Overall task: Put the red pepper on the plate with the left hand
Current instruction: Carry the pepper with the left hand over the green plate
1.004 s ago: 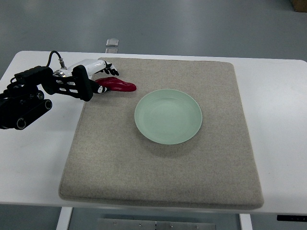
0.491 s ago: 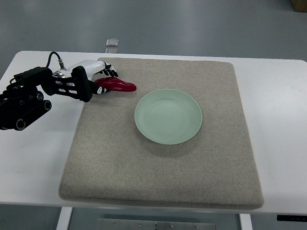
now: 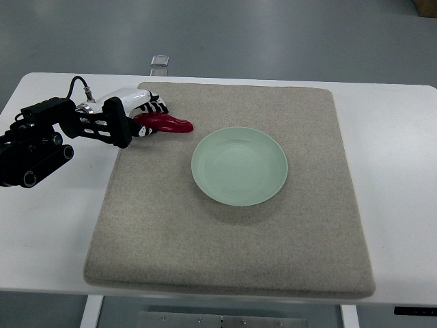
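Note:
A dark red pepper point(image 3: 167, 123) lies on the grey mat point(image 3: 232, 232) near its far left corner, left of the pale green plate point(image 3: 239, 165). My left hand point(image 3: 145, 119) comes in from the left edge and sits at the pepper's left end. Its black-tipped fingers point(image 3: 156, 108) curl over the far side of the pepper and the thumb presses the near side, so the hand is closed around that end. The pepper still rests on the mat, a short gap away from the plate's rim. The plate holds nothing.
The mat covers most of a white table point(image 3: 392, 171). A small metal bracket point(image 3: 160, 63) sits at the table's far edge. The black forearm and its cable point(image 3: 41, 137) lie over the table's left side.
The fingers have curled down from above the pepper's far side onto its left end. The pepper and plate have stayed where they were.

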{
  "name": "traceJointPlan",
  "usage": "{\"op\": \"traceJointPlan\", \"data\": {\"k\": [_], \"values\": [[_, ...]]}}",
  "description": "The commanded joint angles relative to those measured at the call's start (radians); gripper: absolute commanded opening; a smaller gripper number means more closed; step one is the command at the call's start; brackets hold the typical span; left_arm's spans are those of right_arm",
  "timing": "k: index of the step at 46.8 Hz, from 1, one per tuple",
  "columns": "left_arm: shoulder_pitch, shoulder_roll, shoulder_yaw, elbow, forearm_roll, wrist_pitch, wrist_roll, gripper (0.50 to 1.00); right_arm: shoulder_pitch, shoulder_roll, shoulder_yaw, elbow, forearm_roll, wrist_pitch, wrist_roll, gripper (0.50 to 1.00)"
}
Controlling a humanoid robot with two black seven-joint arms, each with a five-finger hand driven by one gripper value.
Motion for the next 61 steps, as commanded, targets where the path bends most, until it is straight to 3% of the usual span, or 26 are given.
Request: {"op": "traceJointPlan", "data": {"k": [1, 7, 23, 46, 61], "values": [[0.0, 0.0, 0.0, 0.0, 0.0, 0.002, 0.0, 0.583, 0.0, 0.0, 0.0, 0.0, -0.001, -0.001, 0.0, 0.928], [0.0, -0.002, -0.001, 0.0, -0.003, 0.009, -0.002, 0.5, 0.0, 0.0, 0.0, 0.0, -0.001, 0.0, 0.0, 0.928], [-0.008, -0.006, -0.02, -0.035, -0.015, 0.06, -0.003, 0.5, 0.0, 0.0, 0.0, 0.0, 0.0, 0.0, 0.0, 0.928], [-0.057, -0.045, -0.02, -0.356, 0.066, 0.046, -0.009, 0.5, 0.0, 0.0, 0.0, 0.0, -0.001, 0.0, 0.0, 0.928], [-0.052, -0.091, 0.005, -0.37, 0.163, 0.026, -0.011, 0.5, 0.0, 0.0, 0.0, 0.0, -0.001, 0.0, 0.0, 0.928]]}}
